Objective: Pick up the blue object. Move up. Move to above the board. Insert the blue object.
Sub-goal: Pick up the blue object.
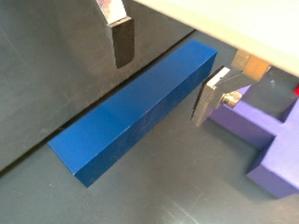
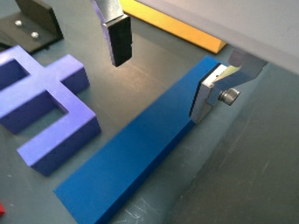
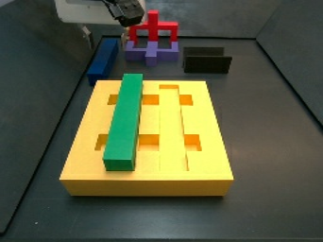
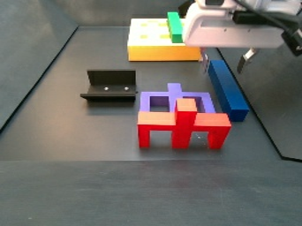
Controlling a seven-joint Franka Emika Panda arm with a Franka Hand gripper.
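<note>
**While the jaws are standing wide apart, the blue bar is lying between them on the floor**

Seen in a wrist view, the gripper [image 1: 162, 79] is hanging over the blue object [image 1: 138, 115], which is lying flat on the dark floor. One finger [image 1: 121, 41] is standing on each side of the bar, both clear of it, so the jaws are holding nothing. The purple block [image 1: 267, 140] is lying just beside.

Seen in a wrist view again, the gripper [image 2: 166, 72] is showing the same wide opening, with the blue object [image 2: 149, 156] running under it and the purple block [image 2: 49, 103] lying apart from it.

Seen in a side view, the board [image 3: 151, 142] is carrying the green bar [image 3: 125, 120], and the blue object [image 3: 104, 58] is lying beyond it, near the gripper [image 3: 130, 16].

Seen in a side view, the gripper [image 4: 229, 60] is hanging over the far part of the blue object [image 4: 227, 86]; the black box [image 4: 111, 86] is standing well apart
</note>
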